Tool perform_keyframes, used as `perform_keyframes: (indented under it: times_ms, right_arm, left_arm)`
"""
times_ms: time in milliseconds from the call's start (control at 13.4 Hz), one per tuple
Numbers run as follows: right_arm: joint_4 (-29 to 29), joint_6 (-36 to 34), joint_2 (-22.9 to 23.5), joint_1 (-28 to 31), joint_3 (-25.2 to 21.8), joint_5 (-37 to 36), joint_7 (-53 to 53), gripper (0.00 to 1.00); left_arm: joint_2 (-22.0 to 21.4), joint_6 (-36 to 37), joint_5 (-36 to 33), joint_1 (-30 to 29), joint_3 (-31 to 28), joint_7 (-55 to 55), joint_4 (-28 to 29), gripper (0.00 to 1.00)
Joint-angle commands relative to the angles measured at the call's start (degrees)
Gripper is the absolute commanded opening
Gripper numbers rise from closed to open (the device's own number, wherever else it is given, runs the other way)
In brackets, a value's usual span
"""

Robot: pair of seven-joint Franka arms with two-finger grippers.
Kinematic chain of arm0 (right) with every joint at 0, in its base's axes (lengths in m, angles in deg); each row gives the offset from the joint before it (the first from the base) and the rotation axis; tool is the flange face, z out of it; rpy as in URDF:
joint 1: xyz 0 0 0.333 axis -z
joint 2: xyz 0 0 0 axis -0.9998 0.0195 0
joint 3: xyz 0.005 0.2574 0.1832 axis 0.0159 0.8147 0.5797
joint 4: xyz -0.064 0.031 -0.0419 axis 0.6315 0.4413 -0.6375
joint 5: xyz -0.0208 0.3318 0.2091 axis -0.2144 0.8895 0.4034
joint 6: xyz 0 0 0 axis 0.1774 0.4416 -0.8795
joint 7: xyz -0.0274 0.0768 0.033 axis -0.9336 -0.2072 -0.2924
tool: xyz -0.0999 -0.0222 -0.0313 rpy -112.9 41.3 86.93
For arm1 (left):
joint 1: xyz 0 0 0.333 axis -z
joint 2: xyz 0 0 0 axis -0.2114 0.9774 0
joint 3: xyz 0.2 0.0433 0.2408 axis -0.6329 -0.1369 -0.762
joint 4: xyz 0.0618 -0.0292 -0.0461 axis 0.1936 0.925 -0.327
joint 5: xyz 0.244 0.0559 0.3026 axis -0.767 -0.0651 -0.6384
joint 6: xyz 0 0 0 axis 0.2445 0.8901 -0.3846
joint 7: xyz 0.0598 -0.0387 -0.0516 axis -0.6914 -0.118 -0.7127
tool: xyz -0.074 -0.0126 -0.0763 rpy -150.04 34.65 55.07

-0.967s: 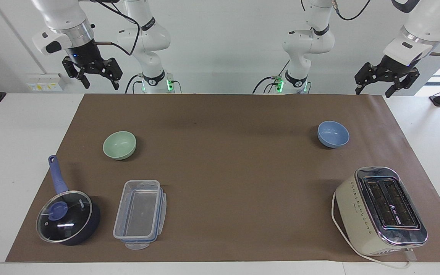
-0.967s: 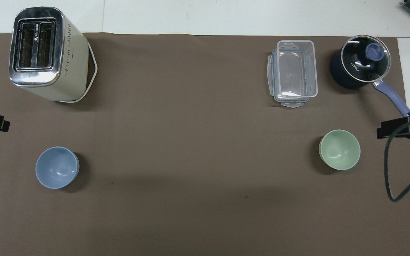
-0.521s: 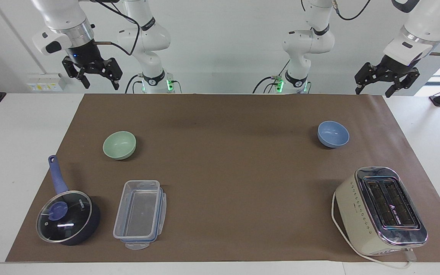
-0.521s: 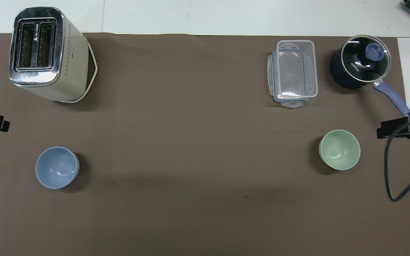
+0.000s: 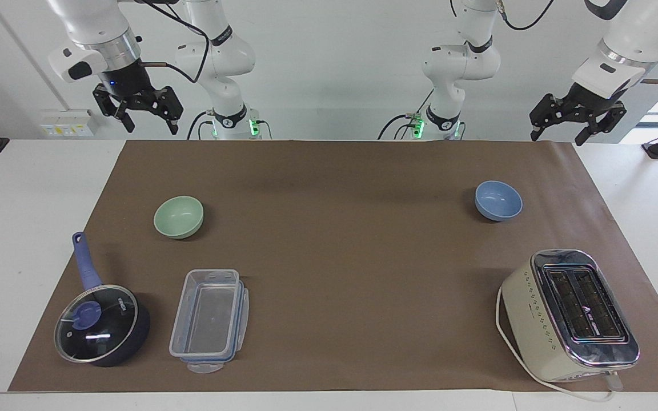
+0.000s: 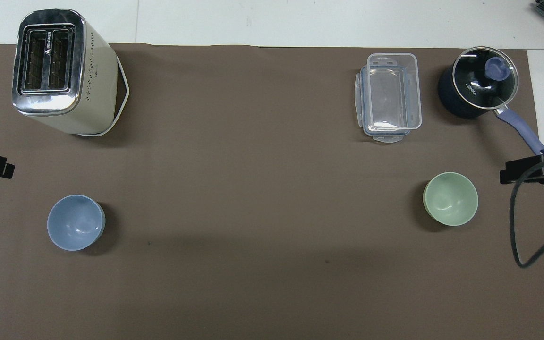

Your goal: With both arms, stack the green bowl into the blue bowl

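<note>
Mint-green bowl (image 5: pixel 179 216) is sitting toward your right arm's end, blue bowl (image 5: pixel 498 200) toward your left arm's, well apart, so each arm is getting one. Right gripper (image 5: pixel 145 117) and left gripper (image 5: pixel 559 127) are hanging spread wide, empty.

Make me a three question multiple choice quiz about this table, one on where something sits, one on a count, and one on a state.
1. The green bowl sits nearest which thing?
A. toaster
B. saucepan handle
C. blue bowl

2. How many bowls are on the mat?
A. one
B. two
C. three

3. The saucepan is:
A. covered by its glass lid
B. uncovered
C. tipped over

Answers:
1 B, the handle ends just beside that bowl.
2 B, only the green one and the blue bowl.
3 A, the lid lies flat on the rim.
</note>
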Motion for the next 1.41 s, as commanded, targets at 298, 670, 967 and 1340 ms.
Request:
perform_keyframes:
  times_ms: [298, 670, 967, 1340]
  right_arm:
    - [0.1, -0.5, -0.5, 0.6, 0.4, 0.1, 0.3, 1.00]
    - [0.1, -0.5, -0.5, 0.6, 0.4, 0.1, 0.3, 1.00]
    - [0.1, -0.5, -0.5, 0.6, 0.4, 0.1, 0.3, 1.00]
    - [0.1, -0.5, -0.5, 0.6, 0.4, 0.1, 0.3, 1.00]
  left_arm:
    - [-3.8, -7.2, -0.5, -3.3, 0.1, 1.3, 9.0, 1.00]
    - [-4.1, -17.0, 1.3, -8.5, 0.1, 8.3, 18.0, 1.00]
    - [-3.8, -21.9, 3.9, -10.6, 0.1, 11.4, 23.3, 1.00]
    - [-1.3, -29.7, 7.9, -14.1, 0.1, 17.4, 30.1, 1.00]
